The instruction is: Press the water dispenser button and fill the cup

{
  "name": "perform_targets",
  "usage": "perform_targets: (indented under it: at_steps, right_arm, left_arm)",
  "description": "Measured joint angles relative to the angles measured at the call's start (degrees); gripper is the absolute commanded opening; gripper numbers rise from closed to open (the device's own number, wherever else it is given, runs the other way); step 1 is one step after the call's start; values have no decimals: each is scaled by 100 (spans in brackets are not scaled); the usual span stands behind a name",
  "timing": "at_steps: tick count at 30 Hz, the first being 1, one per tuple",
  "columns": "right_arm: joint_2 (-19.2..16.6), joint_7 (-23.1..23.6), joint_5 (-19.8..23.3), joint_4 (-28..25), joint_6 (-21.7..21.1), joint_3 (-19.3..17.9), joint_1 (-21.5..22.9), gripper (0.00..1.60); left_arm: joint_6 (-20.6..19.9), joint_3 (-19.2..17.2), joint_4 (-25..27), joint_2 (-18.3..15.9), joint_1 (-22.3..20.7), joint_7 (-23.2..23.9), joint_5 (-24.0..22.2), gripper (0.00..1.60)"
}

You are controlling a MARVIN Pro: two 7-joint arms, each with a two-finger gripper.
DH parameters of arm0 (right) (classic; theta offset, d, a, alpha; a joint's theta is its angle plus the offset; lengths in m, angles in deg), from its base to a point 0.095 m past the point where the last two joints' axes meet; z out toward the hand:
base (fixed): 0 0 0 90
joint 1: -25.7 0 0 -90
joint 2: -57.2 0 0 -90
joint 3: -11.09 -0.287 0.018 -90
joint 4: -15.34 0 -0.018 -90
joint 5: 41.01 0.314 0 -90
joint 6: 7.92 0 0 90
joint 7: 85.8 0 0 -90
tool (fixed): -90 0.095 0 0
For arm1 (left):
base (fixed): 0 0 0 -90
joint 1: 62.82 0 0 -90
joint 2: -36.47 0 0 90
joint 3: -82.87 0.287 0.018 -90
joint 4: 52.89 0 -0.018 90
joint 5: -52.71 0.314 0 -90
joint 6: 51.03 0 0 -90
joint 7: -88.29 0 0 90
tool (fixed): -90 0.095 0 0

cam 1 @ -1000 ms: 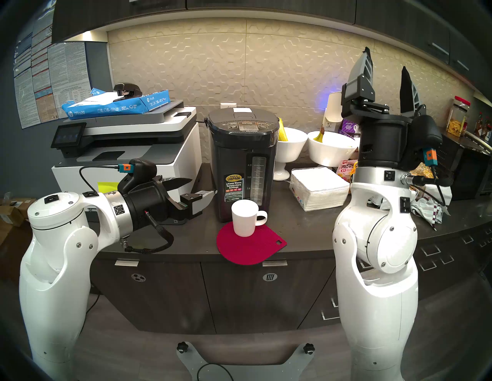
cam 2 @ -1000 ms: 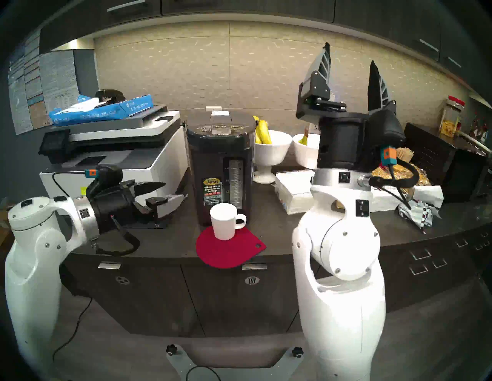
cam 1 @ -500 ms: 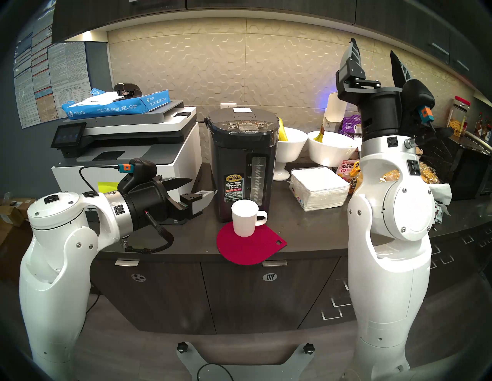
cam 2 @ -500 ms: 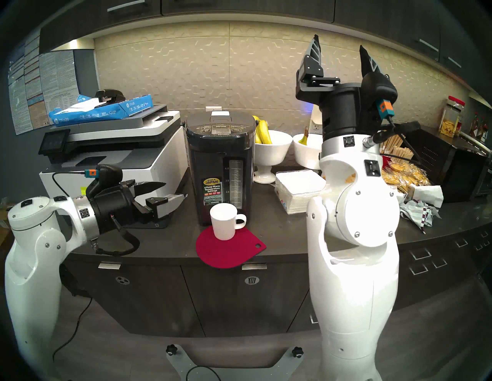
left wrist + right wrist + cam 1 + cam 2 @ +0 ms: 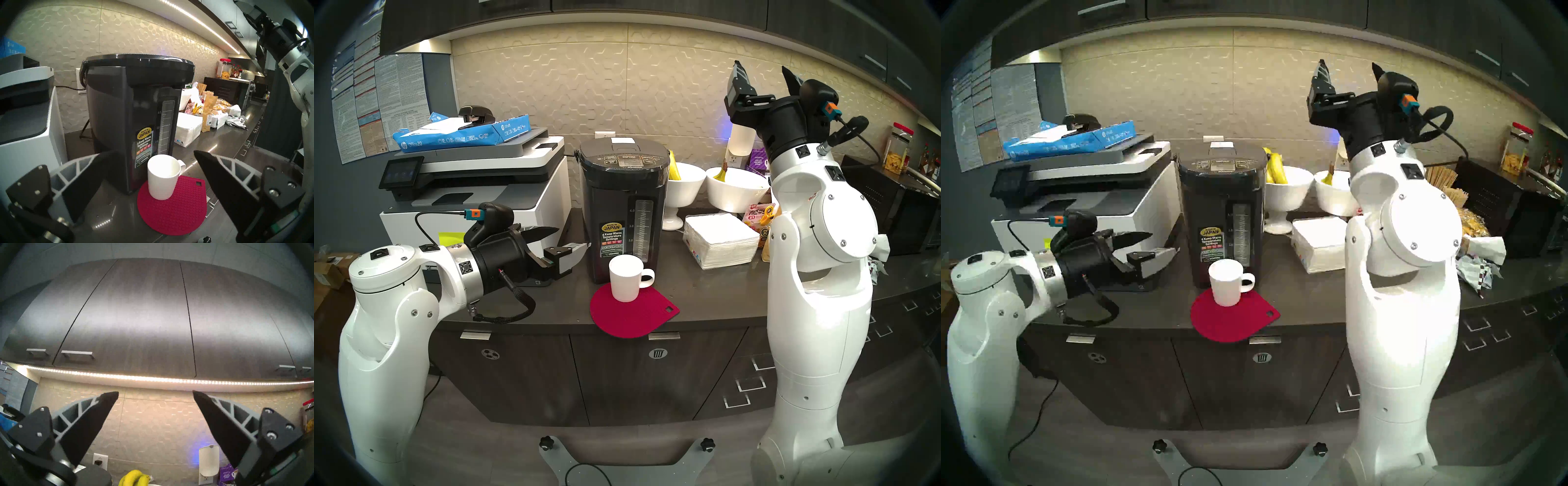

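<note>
The white cup [image 5: 626,278] stood on a red mat [image 5: 633,314] at the foot of the dark water dispenser [image 5: 622,210], just to the right of the left gripper [image 5: 570,242], which hung level with its 2 fingers spread and nothing between them. The right gripper [image 5: 763,76], also spread wide and empty, pointed up toward the cabinets, well above and to the right of the DISPENSE button [image 5: 629,157] on the pot's top panel.

A warm LED strip [image 5: 153,378] under the dark wall cupboards lights the pale tiled wall brightly and throws glints on the glossy dark worktop [image 5: 105,224]. Fisheye bending and black rims frame every view; the right-wrist view is softly blurred.
</note>
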Motion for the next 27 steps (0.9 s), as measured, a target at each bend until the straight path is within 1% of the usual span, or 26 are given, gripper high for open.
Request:
perform_targets:
  at_steps: [8,12,16,17,26,27]
  right_arm:
    - [-114,428,184,93,-978,-62,447,160]
    - [-178,651,283,108,-1403,-115,664,160]
    - [-241,839,358,138,-1688,-148,835,160]
    - [-282,949,402,168,-1839,-164,935,160]
    - [-532,1573,613,441,-2587,-189,1387,160]
    - [-603,1730,660,501,-2759,-184,1478,160]
  left_arm:
    - [0,0,3,-1,0,0,0,160]
    - [0,0,4,-3,0,1,2,160]
    - [0,0,5,-4,0,1,2,160]
    - [0,0,5,-5,0,1,2,160]
    - [0,0,8,-11,0,2,1,160]
    - [0,0,9,-13,0,2,1,160]
